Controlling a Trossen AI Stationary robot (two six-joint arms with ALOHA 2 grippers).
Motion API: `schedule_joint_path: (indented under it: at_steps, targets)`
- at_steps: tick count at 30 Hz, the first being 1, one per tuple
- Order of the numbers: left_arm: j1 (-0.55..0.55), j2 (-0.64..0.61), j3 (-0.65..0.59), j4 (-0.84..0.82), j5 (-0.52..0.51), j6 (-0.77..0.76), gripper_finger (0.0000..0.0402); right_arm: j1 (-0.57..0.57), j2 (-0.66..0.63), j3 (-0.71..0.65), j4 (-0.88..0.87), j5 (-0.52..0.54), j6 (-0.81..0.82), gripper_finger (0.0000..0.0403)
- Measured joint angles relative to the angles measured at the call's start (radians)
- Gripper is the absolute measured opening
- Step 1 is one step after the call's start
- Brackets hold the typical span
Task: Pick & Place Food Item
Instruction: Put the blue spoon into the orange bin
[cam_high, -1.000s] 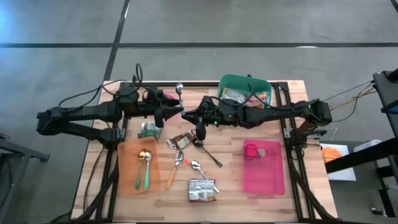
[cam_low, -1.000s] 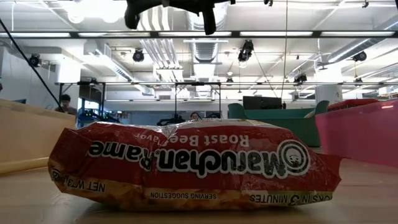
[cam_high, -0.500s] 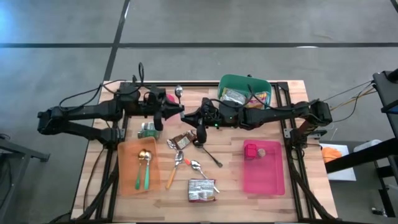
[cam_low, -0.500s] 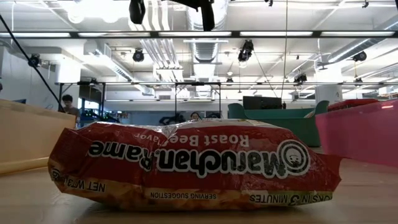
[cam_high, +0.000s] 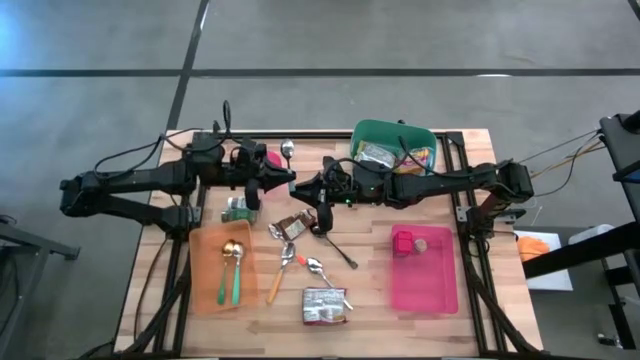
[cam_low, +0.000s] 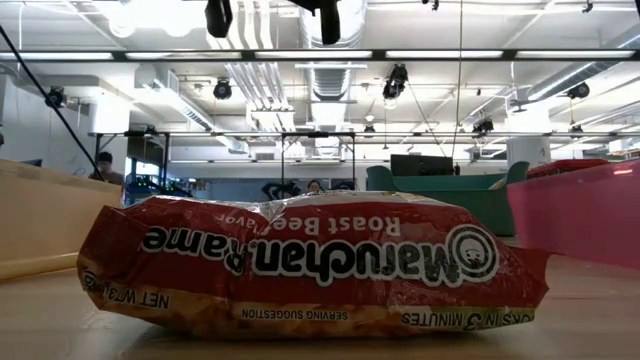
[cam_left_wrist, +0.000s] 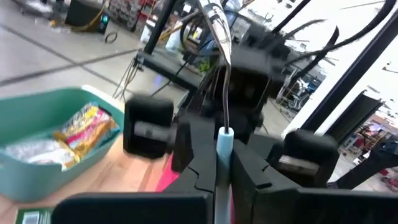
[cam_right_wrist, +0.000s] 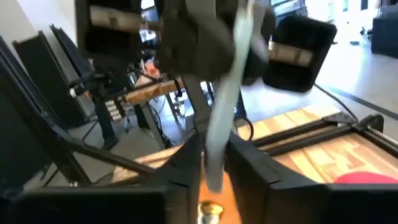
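**Desk editor:** How far along is the food job?

**Photographer:** Not begun, by the look of it. The two arms meet above the middle of the desk (cam_high: 470, 140) over a blue-handled spoon (cam_left_wrist: 225, 93), not food. The left gripper (cam_left_wrist: 221, 149) has its jaws clamped on the handle. The handle also lies in the right gripper (cam_right_wrist: 208, 168), but whether those jaws grip it cannot be told.

**Desk editor:** And the food itself?

**Photographer:** A Maruchan ramen packet (cam_low: 310, 265) lies flat on the desk, well short of both jaws, nearer the front edge and untouched. More packets sit in the green bin (cam_high: 393, 128) behind the right gripper.

**Desk editor:** Anything in the way?

**Photographer:** Loose spoons (cam_high: 283, 268) and a crumpled wrapper (cam_high: 292, 227) lie between the jaws and the ramen. An orange tray (cam_high: 205, 270) and a pink tray (cam_high: 424, 285) flank it.
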Motion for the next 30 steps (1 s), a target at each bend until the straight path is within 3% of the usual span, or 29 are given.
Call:
schedule_joint_path:
  at_steps: [6,14,21,30]
  targets:
    - [0.000,-0.009,0.073,-0.178,0.007,-0.044,0.0014,-0.003,-0.002,0.001,-0.012,0.003,0.077,0.0164]
    - [-0.009,-0.009,0.240,-0.611,0.026,-0.078,0.0014,-0.006,-0.002,0.001,-0.101,0.007,0.110,0.0238]
    - [-0.079,-0.010,0.331,-0.965,0.002,-0.198,0.0014,-0.036,-0.002,0.001,-0.356,0.023,0.252,0.0251]
    - [-0.299,-0.029,0.184,-1.107,-0.124,-0.501,0.0014,-0.056,-0.002,0.000,-0.493,0.166,0.226,0.0252]
